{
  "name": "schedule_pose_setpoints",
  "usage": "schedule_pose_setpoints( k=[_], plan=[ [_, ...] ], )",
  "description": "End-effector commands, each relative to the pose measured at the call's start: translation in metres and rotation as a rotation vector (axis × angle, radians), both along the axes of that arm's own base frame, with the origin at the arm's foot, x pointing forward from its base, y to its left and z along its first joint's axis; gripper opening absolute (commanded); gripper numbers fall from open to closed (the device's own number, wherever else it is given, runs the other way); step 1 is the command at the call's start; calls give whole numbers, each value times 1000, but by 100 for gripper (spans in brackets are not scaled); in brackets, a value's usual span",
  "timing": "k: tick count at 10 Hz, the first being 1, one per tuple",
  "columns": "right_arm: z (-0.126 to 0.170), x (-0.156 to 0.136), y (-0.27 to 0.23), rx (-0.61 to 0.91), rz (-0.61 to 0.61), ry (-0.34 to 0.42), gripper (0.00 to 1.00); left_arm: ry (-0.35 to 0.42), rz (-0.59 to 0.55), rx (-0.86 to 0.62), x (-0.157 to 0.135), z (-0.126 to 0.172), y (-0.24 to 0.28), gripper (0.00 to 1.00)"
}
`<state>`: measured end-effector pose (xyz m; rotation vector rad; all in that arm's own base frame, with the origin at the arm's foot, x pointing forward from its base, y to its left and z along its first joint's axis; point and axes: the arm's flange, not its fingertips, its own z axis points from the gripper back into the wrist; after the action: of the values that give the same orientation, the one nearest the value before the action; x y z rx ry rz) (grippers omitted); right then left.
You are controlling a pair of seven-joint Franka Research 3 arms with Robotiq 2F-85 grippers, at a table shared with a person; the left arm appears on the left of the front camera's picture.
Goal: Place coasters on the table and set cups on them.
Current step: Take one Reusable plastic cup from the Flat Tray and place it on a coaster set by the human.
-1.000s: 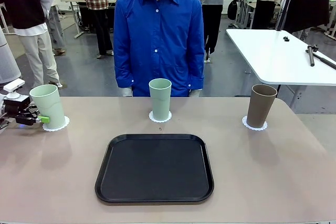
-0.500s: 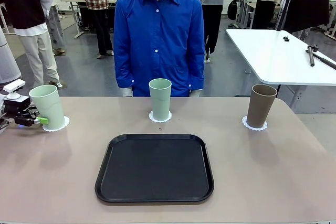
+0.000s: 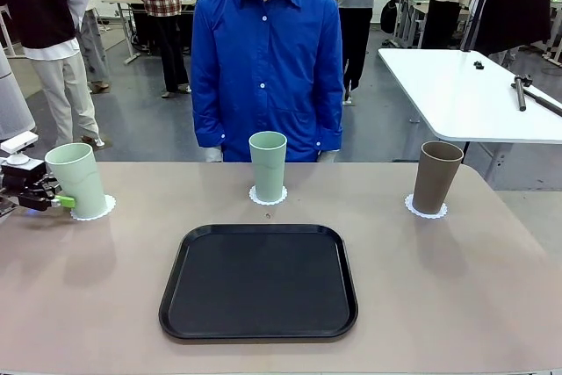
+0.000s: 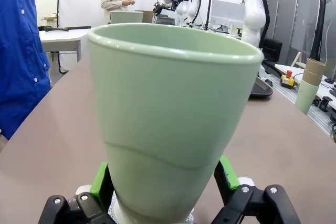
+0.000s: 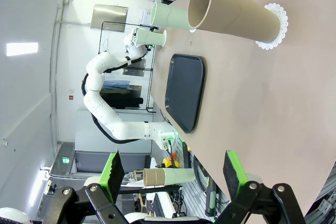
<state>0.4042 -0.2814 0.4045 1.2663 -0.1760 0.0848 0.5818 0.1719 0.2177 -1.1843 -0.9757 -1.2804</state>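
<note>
Already the left gripper stood with its jaws spread wide at the table's ten o'clock, a green pad on either side of the left mint cup near its base. From the wrist I could not tell whether the pads touched the cup's wall or stood just clear of it; with the jaws that wide I judged it let go rather than gripped. That cup stood upright on its coaster, whose lacy edge showed on the side toward the tray.

Outward from there, the middle mint cup stood upright on a second coaster at twelve o'clock, just before the person in the blue shirt. The brown cup stood on the third coaster at two o'clock. The black tray lay bare at the table's centre, well apart from all three cups.

The right gripper was open too and held nothing; its wrist view looked across the table at the brown cup from well back.

By my judgement the task was all but done: three coasters down, one cup on each. What seemed left was for the left arm to draw clear of its cup without tipping it.
</note>
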Motion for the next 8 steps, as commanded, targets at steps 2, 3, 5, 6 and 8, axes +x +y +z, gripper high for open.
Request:
schedule_pose_setpoints(
  k=[2, 3, 5, 6, 8],
  plan=[
    [0, 1, 0, -3, -2, 3, 100, 5, -4, -7, 3, 6, 7, 100],
    [0, 1, 0, -3, -2, 3, 100, 2, -3, -4, 3, 6, 8, 100],
    [0, 1, 0, -3, -2, 3, 100, 1, -2, 5, 3, 8, 11, 100],
    [0, 1, 0, -3, -2, 3, 100, 4, 1, 10, 2, 9, 14, 100],
    [0, 1, 0, -3, -2, 3, 100, 1, 5, 39, -1, 11, 24, 100]
  ],
)
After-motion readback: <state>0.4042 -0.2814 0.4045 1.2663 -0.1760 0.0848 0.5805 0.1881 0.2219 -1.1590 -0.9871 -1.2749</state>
